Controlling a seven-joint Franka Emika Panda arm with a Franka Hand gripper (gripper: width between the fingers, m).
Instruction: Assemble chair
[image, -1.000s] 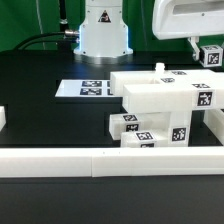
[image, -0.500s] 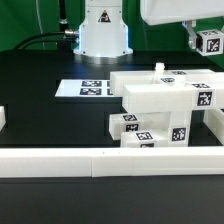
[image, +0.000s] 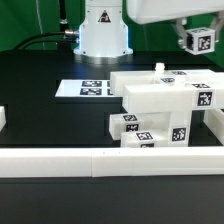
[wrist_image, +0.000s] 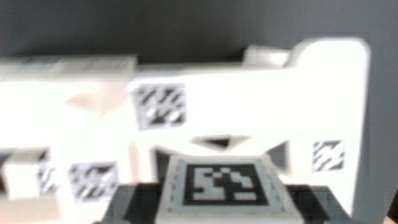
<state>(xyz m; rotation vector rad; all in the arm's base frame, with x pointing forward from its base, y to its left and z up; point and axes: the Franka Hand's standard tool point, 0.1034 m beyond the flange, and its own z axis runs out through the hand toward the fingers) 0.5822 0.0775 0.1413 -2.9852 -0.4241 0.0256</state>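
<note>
The partly built chair (image: 160, 108) is a stack of chunky white slabs and posts with black-and-white tags, at the exterior view's right of centre. My gripper (image: 197, 43) hangs above its far right side, clear of it, shut on a small white tagged chair part (image: 201, 40). In the wrist view the held part (wrist_image: 222, 178) fills the space between my dark fingers (wrist_image: 150, 196), tag facing the camera, with the chair assembly (wrist_image: 160, 95) blurred beyond it. The gripper (wrist_image: 222, 205) itself is only partly hidden by the part.
The marker board (image: 88, 88) lies flat in front of the robot base (image: 104, 30). A long low white rail (image: 100, 160) runs along the table's front. A small white piece (image: 3, 118) sits at the exterior view's left edge.
The gripper has risen with the tagged part and moved toward the exterior view's left. The chair assembly has not moved.
</note>
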